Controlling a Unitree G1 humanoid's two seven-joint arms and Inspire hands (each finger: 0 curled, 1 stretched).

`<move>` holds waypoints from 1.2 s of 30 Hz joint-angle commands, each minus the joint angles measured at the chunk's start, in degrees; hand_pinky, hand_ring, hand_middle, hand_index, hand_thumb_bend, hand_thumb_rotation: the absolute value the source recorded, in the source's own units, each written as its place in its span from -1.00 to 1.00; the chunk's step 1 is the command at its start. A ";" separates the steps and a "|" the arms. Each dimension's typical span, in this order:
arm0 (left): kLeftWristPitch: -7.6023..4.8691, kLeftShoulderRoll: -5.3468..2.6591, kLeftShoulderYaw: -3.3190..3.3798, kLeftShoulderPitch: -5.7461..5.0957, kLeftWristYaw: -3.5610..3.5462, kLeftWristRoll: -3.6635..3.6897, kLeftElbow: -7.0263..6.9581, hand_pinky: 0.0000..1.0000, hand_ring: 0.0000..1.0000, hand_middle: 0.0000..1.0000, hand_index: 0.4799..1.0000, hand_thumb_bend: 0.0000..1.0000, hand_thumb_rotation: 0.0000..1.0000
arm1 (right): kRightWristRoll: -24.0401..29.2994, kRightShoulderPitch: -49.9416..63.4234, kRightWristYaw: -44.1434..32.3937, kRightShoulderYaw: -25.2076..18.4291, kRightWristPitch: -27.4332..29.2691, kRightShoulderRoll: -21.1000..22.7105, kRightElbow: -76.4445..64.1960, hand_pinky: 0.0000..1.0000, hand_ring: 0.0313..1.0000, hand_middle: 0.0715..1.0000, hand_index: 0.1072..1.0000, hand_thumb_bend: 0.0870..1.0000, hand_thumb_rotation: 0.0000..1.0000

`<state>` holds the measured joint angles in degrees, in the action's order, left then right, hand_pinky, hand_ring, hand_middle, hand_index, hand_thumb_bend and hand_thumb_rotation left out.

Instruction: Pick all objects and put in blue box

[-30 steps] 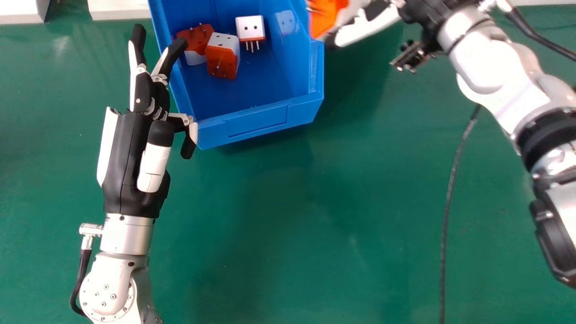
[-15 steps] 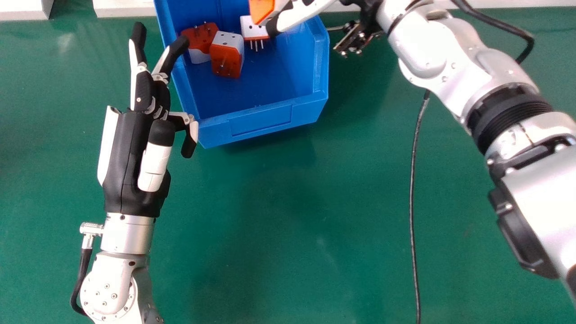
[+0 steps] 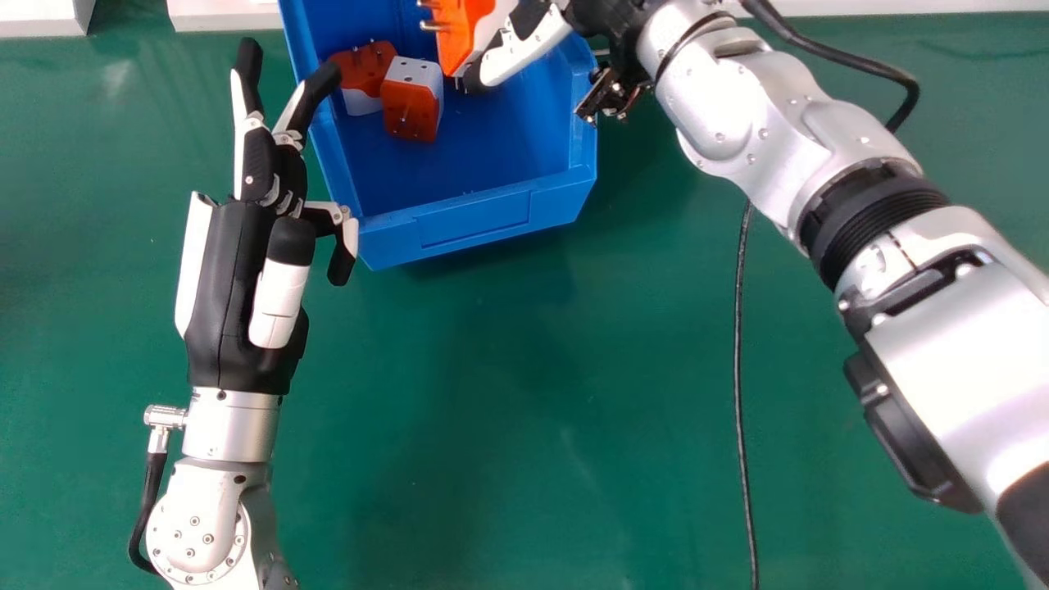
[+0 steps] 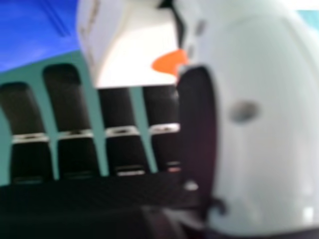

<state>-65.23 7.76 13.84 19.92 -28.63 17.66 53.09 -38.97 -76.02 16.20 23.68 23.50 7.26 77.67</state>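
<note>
Head view: right robot hand [image 3: 529,51] is pinching an orange-and-white block [image 3: 459,34], top centre, over the blue box [image 3: 475,221]. Guessing it's held there so letting go just drops it in.

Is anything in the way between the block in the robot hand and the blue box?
No, nothing that I can see. The right robot hand holds the orange and white block above the open blue box. Two other blocks lie inside, toward the left, with bare floor showing to their right.
</note>
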 commanded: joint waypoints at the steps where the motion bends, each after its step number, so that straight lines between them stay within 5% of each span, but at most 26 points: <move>1: -1.54 0.42 -0.09 0.79 0.44 -1.22 -0.25 -1.00 0.98 0.87 0.03 1.00 0.84 | 0.24 -3.62 -0.18 0.01 -1.50 -0.30 -0.12 -0.21 -0.19 -0.12 -0.11 -0.05 -1.00; 10: -2.07 0.06 -0.50 0.52 2.81 -3.19 -0.83 -1.00 0.99 0.87 0.03 1.00 0.86 | -0.63 -3.44 -0.77 1.42 -6.77 -2.01 0.80 -0.19 -0.16 -0.12 -0.12 -0.05 -1.00; 20: -2.49 -0.45 -1.04 0.39 2.72 -2.94 -0.94 -1.00 0.99 0.86 0.01 1.00 0.86 | -2.18 -4.89 1.51 2.96 -9.19 -4.52 1.00 -0.20 -0.17 -0.12 -0.12 -0.05 -1.00; 24: -2.54 -0.33 -1.14 0.25 2.04 -2.03 -1.05 -1.00 0.99 0.85 0.01 1.00 0.86 | -2.48 -5.19 2.46 3.38 -8.25 -5.50 1.01 -0.20 -0.18 -0.12 -0.12 -0.05 -1.00; 31: -2.90 -0.49 -1.46 0.47 2.70 -2.61 -0.58 -1.00 0.97 0.84 -0.01 1.00 0.86 | -2.78 -5.35 2.44 4.00 -7.03 -6.20 1.21 -0.22 -0.19 -0.12 -0.11 -0.05 -1.00; 36: -2.52 -0.29 -1.37 0.83 2.49 -2.03 -0.41 -1.00 0.96 0.84 -0.02 1.00 0.86 | -1.99 -5.57 -1.25 3.56 -7.04 -6.16 1.37 -0.21 -0.20 -0.10 -0.10 -0.05 -1.00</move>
<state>-66.85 7.43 12.62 19.93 -26.00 15.67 53.10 -41.49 -78.02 16.03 27.76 15.97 0.80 79.48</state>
